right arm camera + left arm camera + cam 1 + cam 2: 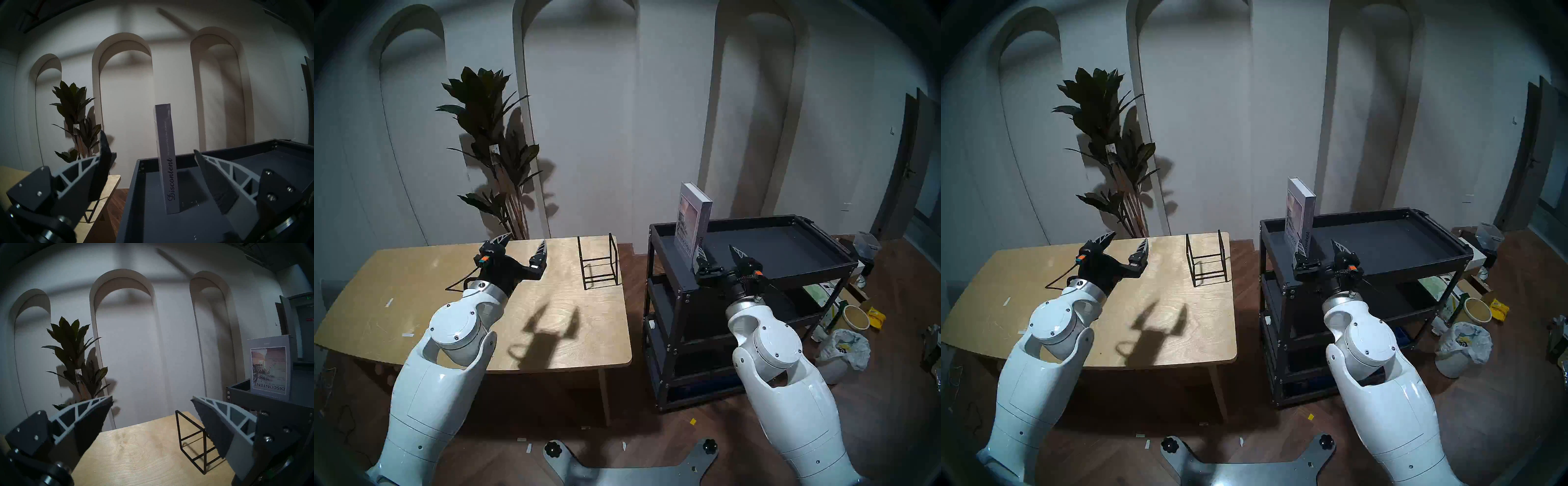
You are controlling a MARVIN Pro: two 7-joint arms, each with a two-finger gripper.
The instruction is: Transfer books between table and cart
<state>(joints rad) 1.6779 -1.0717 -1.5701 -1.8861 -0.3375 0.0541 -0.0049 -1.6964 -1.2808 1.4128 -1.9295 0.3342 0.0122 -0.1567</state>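
A thick lavender-grey book (690, 220) stands on end in the top tray of the black cart (795, 271), right of centre in the head view, its long axis vertical with a slight lean, its pictured cover turned toward the plywood table (415, 288) at lower left; the script-lettered spine faces the right gripper (719, 255), which hangs at the cart's near rim with its two fingers spread wide and nothing between them; in the right wrist view the spine rises at mid-frame between the fingertips (198, 155), a little nearer the right-hand finger, with clear air on both sides and no contact to be seen; the left gripper (523, 245) hovers above the table at centre left, likewise wide open and empty, well apart from the book, with a small black wire rack (598, 261) standing on the table's far right corner and a potted plant (490, 135) against the arched wall behind; the right arm is plainly the nearer one; the judgement here is that the book lies straight ahead of those fingers, so a short advance over the rim would put its covers between them for a pinch across its thickness; a tall book on a narrow foot may tip if nudged on one side first
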